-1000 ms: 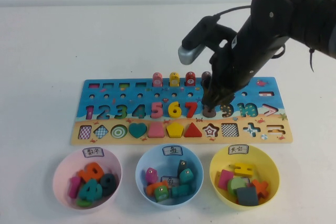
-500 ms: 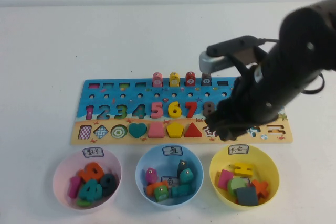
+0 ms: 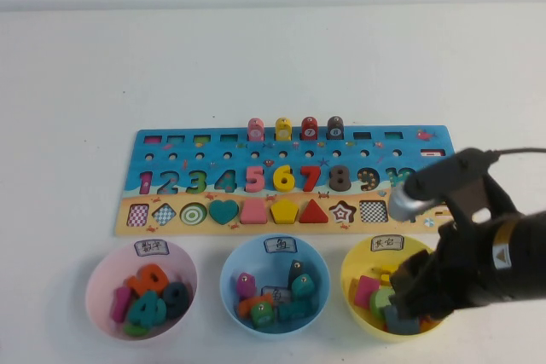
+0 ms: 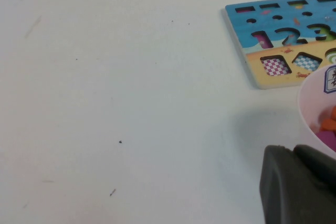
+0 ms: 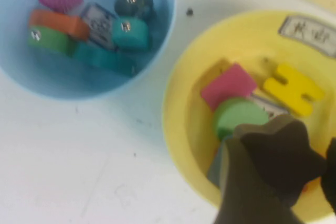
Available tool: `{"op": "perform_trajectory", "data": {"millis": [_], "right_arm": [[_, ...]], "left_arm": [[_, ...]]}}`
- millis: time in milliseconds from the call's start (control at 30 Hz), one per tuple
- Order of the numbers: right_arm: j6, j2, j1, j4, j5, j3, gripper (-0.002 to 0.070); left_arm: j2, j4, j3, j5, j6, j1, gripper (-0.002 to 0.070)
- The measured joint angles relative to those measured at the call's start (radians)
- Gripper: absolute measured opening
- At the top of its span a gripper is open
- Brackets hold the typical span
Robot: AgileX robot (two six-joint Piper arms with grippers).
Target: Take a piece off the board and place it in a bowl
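My right gripper hangs over the yellow bowl, still above its rim. In the right wrist view the gripper is shut on the dark brownish-grey star piece, held above the blocks in the yellow bowl. In the high view the arm hides the star. The blue and sandy board lies behind the bowls, its star slot open. My left gripper is shut and empty, low beside the pink bowl, near the board's left end; it is out of the high view.
The pink bowl with number pieces and the light blue bowl with small blocks stand left of the yellow one. The yellow bowl holds pink, green, yellow and orange blocks and a dark grey square. Four pegs stand on the board's far edge.
My right arm has swung from the board's star slot toward the near side and down over the yellow bowl, carrying the star. The star slot is now uncovered.
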Motion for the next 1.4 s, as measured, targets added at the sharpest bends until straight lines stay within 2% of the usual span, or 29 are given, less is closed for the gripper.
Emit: {"op": "perform_trajectory", "data": {"millis": [333, 733, 1400], "right_arm": [[0.005, -0.012, 0.000, 0.000, -0.077, 0.089, 0.0276], [0.145, 0.085, 0.000, -0.004, -0.105, 0.089, 0.0276], [0.156, 0.122, 0.000, -0.004, -0.120, 0.089, 0.0277]], "left_arm": [[0.000, 0.000, 0.000, 0.000, 0.000, 0.000, -0.0005], [0.000, 0.000, 0.000, 0.000, 0.000, 0.000, -0.0005], [0.000, 0.000, 0.000, 0.000, 0.000, 0.000, -0.0005]]}}
